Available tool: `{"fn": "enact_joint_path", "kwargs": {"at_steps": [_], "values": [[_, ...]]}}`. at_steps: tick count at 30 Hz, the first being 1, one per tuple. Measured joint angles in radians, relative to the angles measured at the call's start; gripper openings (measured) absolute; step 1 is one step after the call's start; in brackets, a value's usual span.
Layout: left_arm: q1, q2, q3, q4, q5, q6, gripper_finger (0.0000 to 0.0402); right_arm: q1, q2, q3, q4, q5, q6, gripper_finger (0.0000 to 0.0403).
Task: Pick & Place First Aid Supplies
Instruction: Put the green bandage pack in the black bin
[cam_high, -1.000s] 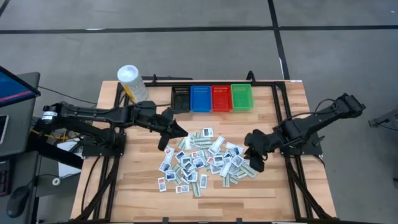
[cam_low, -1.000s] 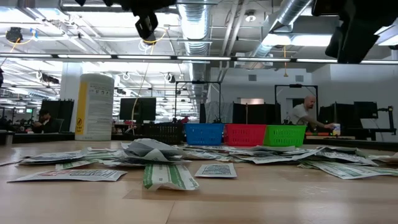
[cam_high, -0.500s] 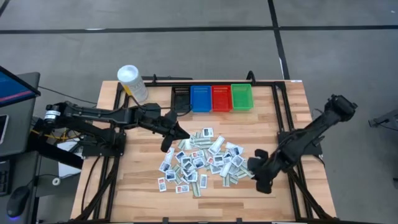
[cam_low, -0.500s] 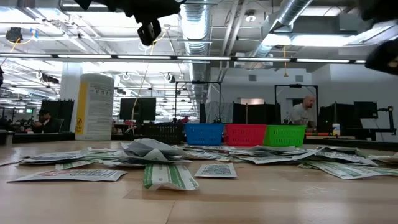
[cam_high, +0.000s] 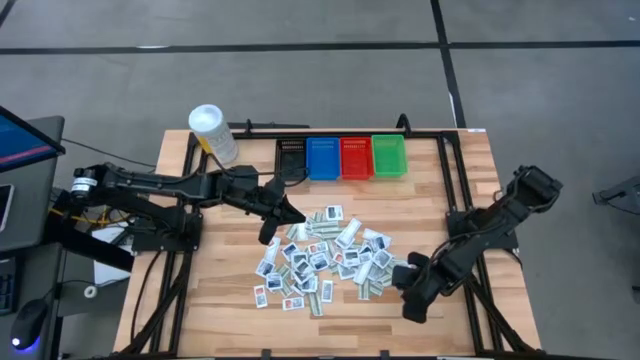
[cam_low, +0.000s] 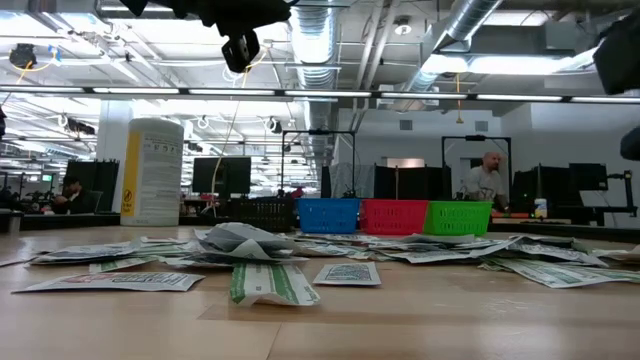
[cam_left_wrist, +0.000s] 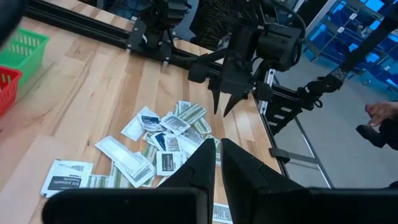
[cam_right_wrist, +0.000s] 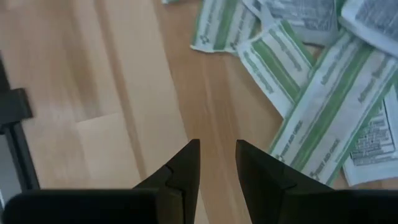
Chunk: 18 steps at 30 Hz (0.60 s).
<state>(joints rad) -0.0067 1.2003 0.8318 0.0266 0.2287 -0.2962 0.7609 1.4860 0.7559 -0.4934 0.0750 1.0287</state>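
Scattered mid-tabletop (cam_high: 220, 300): small flat white packets (cam_high: 325, 258) with blue, green or dark print. Right gripper (cam_high: 412, 300), narrowly parted and empty, just off the heap's right edge; green-striped packet (cam_right_wrist: 323, 112) nearest, long axis slanting away. Left gripper (cam_high: 268, 228), pinched nearly closed, over the heap's far-left corner.

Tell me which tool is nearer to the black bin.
Left. The left tool hovers just in front of the black bin, over the packet pile's far-left corner; the right tool is far across the table, past the pile's right end.
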Motion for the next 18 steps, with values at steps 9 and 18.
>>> {"fn": "enact_joint_path", "kwargs": {"at_steps": [9,18], "values": [[0.000,0.000,0.000,0.000,0.000,0.000,0.0026,-0.005,-0.008,0.057,-0.134,0.000,0.046,0.0098],[0.000,0.000,0.000,0.001,0.000,0.000,0.0026,-0.056,-0.026,0.089,-0.275,0.052,0.016,0.0098]]}}
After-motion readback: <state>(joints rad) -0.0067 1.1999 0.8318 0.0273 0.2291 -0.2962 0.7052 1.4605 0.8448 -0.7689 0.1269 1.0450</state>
